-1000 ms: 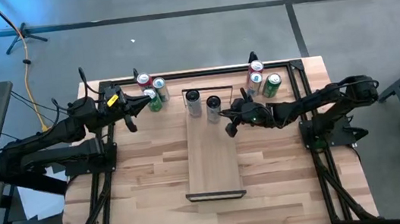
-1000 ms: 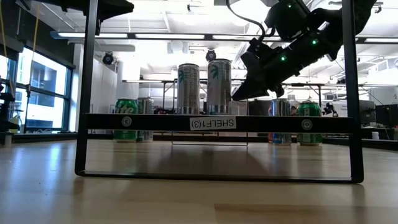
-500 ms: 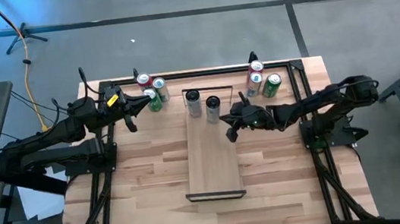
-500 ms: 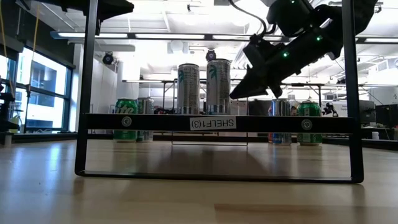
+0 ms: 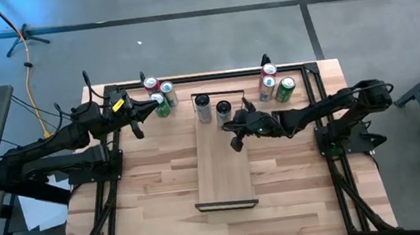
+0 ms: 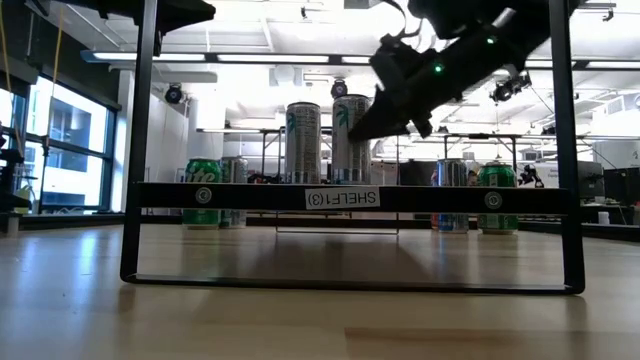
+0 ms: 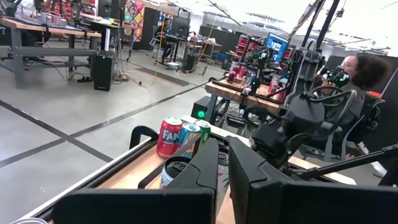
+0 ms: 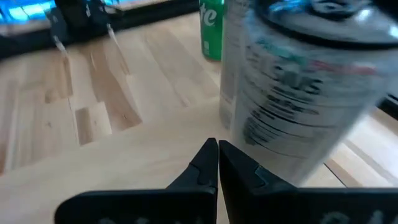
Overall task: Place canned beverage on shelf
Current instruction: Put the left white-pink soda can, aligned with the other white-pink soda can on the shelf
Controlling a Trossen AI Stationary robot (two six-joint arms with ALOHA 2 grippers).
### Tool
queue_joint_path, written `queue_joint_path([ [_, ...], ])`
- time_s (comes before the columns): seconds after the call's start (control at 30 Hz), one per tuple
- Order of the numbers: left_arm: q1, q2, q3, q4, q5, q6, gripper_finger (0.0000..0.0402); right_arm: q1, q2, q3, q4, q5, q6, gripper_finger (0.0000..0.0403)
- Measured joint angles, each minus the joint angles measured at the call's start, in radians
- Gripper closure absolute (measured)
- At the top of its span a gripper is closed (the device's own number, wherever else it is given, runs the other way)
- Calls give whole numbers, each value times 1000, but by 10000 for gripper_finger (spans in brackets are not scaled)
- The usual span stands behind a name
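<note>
Silver cans point(image 5: 213, 110) stand on the shelf point(image 5: 223, 168); the right gripper point(image 5: 235, 134), fingers pressed together and probably empty, has swung inward beside them, so placement looks done.

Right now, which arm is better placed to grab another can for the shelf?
Left, probably. The left gripper waits beside the left can cluster. The right gripper hangs shut over the shelf, past its two silver cans, farther from the right can cluster.

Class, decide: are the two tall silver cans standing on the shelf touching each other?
Apart. The low view shows a strip of bright background between the left tall can and the right tall can on the shelf.
</note>
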State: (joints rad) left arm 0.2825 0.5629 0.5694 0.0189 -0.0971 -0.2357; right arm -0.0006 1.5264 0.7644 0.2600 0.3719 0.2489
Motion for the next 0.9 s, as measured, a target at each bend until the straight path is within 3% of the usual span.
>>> queue_joint_path([
  [0.47,0,0,0,0,0,-22,401,2,24,53,-167,0,-47,403],
  [0.9,0,0,0,0,0,-24,401,-29,23,53,-134,39,-48,403],
])
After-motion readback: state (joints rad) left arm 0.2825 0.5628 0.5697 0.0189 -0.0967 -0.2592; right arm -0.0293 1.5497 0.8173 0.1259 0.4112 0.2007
